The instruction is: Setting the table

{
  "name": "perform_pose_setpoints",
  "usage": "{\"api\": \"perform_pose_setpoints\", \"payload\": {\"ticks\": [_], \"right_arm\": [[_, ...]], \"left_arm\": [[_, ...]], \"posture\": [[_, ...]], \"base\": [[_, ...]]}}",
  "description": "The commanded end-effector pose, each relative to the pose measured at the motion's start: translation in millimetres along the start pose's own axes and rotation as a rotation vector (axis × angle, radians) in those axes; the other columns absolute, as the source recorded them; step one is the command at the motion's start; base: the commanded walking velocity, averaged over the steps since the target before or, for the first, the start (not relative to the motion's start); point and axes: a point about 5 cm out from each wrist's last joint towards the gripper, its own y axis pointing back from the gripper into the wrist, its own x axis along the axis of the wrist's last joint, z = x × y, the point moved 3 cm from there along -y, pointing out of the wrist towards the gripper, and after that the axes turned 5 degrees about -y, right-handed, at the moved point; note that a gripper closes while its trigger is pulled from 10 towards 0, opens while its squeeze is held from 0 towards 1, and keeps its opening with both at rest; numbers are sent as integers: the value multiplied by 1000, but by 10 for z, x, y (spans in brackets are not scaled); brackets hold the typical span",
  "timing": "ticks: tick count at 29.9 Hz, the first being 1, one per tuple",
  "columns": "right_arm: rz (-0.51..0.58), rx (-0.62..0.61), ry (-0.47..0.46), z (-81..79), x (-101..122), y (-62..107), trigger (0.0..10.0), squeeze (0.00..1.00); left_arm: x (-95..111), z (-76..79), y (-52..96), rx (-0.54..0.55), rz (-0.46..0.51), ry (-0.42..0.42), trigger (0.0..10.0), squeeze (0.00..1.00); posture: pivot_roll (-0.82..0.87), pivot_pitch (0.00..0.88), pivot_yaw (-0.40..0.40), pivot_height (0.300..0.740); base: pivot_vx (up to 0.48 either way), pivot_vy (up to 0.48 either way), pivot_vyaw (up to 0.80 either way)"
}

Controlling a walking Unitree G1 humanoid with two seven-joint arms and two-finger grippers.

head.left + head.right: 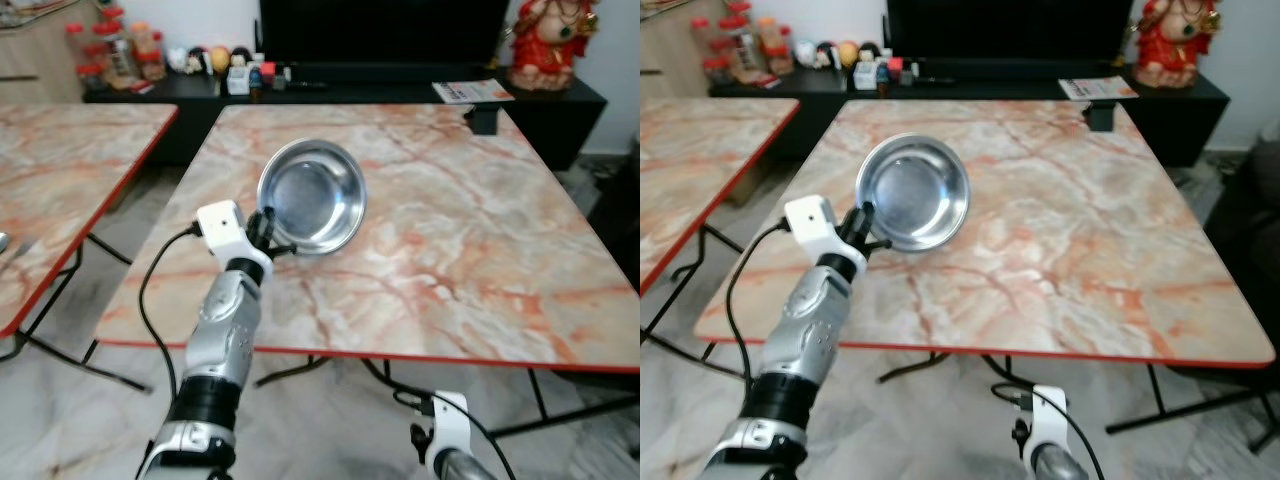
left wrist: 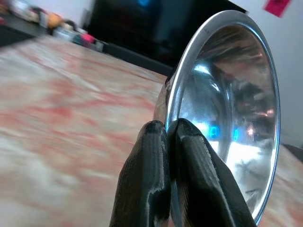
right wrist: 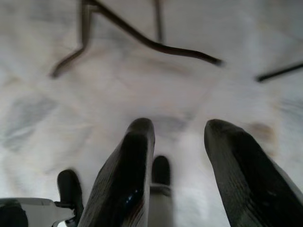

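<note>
The left gripper (image 2: 168, 142) has its fingers (image 2: 147, 179) pressed together on the rim of a steel bowl (image 1: 312, 195), pinching it so the bowl tilts up over the near left part of the marble-patterned surface (image 1: 480, 240). The right gripper (image 3: 177, 142) hangs low over the floor (image 3: 71, 104), fingers spread apart, holding nothing. No writing can be read.
</note>
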Motion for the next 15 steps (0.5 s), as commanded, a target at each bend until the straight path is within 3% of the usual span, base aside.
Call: {"api": "perform_pose_setpoints", "payload": {"ticks": [1, 7, 15], "right_arm": [[2, 3, -15, -22, 18, -5, 10000, 0], [4, 9, -9, -47, 13, -5, 10000, 0], [-5, 17, -1, -76, -20, -3, 10000, 0]], "left_arm": [[89, 28, -7, -14, 33, -17, 10000, 0], [100, 7, 1, -7, 34, -19, 10000, 0], [96, -33, 37, 8, 20, -9, 10000, 0]], "posture": [[38, 0, 5, 736], [46, 0, 5, 736], [54, 0, 8, 736]], "base": [[0, -394, 0], [0, -378, 0], [0, 0, 0]]}}
